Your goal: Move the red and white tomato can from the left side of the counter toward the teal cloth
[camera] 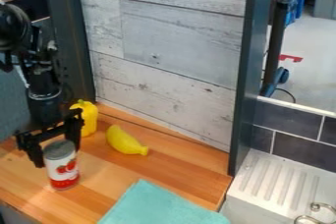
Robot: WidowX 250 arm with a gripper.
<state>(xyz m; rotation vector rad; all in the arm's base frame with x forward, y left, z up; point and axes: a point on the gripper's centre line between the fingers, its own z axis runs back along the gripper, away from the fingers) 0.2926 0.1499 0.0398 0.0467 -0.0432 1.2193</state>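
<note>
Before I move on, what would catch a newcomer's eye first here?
Probably the red-and-white can at the black gripper, toward the view's lower left. Next, the bright yellow banana on the wooden counter, and the turquoise cloth at the bottom.

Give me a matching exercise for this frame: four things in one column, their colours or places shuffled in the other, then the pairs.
Things
1. Can
2. Banana
3. Cloth
4. Drainboard

Descriptions
A. Teal, spread flat
B. White and ridged, beside the counter
C. Red and white label, at the gripper
D. Yellow, lying on the wood

Pairs: 1-C, 2-D, 3-A, 4-B
</note>
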